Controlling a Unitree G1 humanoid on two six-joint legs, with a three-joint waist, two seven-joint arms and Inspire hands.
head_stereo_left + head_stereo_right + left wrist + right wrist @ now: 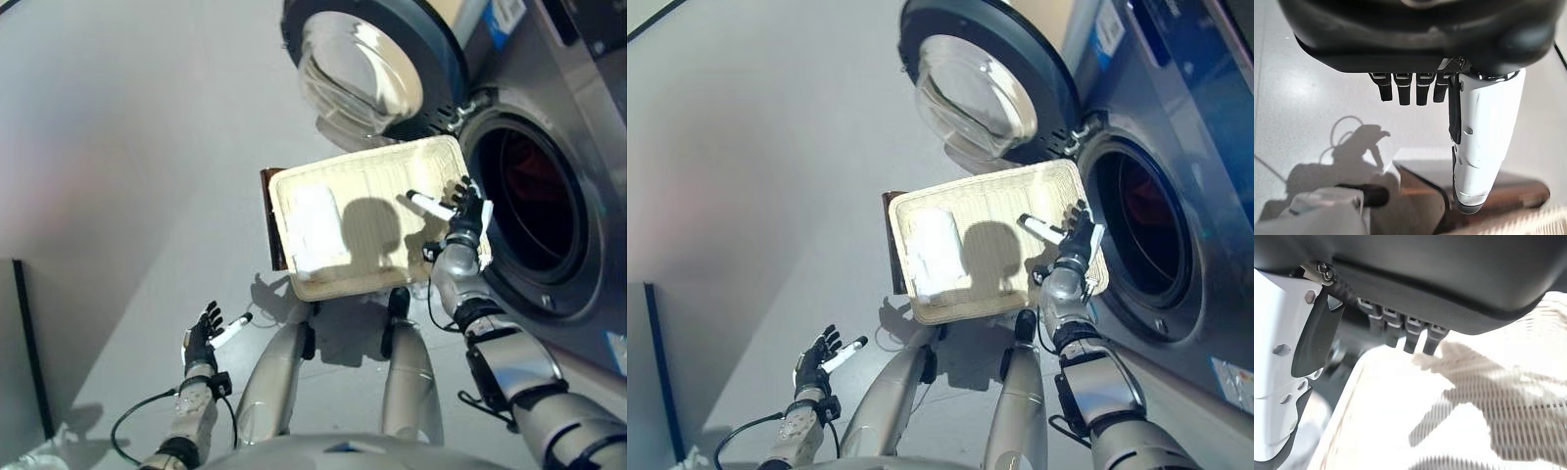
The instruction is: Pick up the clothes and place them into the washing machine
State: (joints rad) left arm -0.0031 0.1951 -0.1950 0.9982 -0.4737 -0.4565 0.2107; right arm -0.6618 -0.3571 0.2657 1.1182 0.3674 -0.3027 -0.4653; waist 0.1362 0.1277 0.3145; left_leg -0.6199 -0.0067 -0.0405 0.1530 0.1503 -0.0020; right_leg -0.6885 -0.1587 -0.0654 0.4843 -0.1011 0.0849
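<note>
Your right hand (468, 217) hangs over the basket (431, 157) with loose, empty fingers; the left hand (202, 338) is relaxed too, low down. The white cloth (315, 227), probably folded, lies in the left end of the basket: overreaching could tip it.

- Left robot hand (1415, 44): dark fingers (1400, 90) short and straight, white-covered thumb (1484, 142) extended beside them; nothing held.
- Pale floor (1303, 98) beyond the fingers.
- Dark brown board (1508, 188) past the thumb tip.
- Woven basket rim (1542, 220) just beside the board.
</note>
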